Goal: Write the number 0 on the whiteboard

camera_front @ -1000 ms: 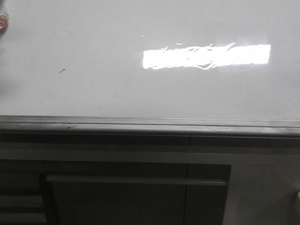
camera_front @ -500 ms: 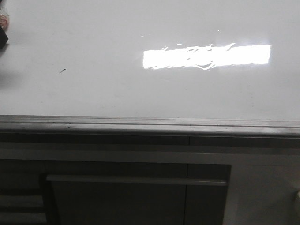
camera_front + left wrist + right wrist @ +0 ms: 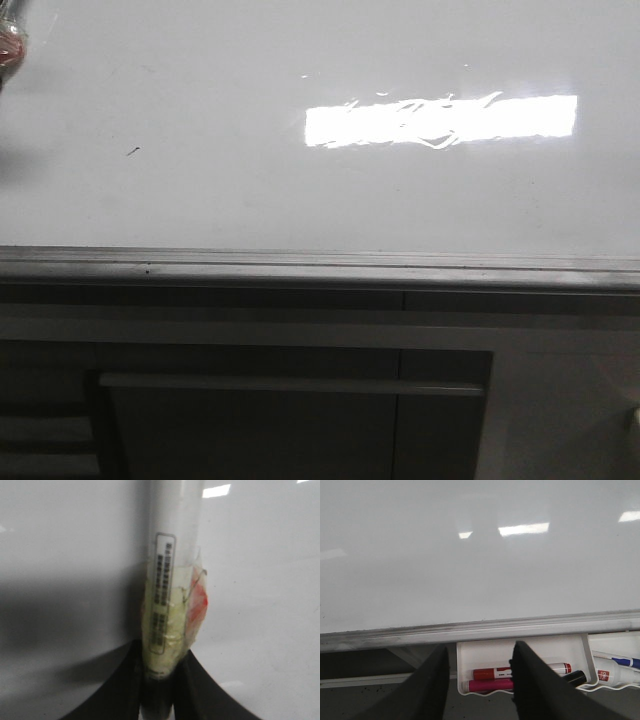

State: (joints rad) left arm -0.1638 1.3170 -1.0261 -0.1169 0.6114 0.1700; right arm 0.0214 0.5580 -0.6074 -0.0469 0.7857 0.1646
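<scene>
The whiteboard (image 3: 300, 190) is glossy white with a bright glare patch and a silver-grey edge rail (image 3: 320, 265). No number 0 shows on it, only a tiny dark speck (image 3: 132, 151). In the left wrist view my left gripper (image 3: 160, 650) is shut on a white marker (image 3: 172, 555) wrapped in yellowish and red tape, pointing at the whiteboard (image 3: 260, 580). The taped part shows at the far left edge of the front view (image 3: 8, 45). My right gripper (image 3: 480, 649) is open and empty, below the whiteboard (image 3: 470, 555) rail.
A grey cabinet front with a bar handle (image 3: 290, 384) stands under the rail. In the right wrist view a white tray (image 3: 485, 655) under the rail (image 3: 470, 630) holds a red marker (image 3: 492, 673), a pink marker (image 3: 490, 685) and a black one (image 3: 577, 677). Another marker (image 3: 620, 661) lies beside it.
At the front view's left edge the taped marker has shifted slightly. A dark gripper part seen there half a second ago is gone from view. The board's surface is unchanged.
</scene>
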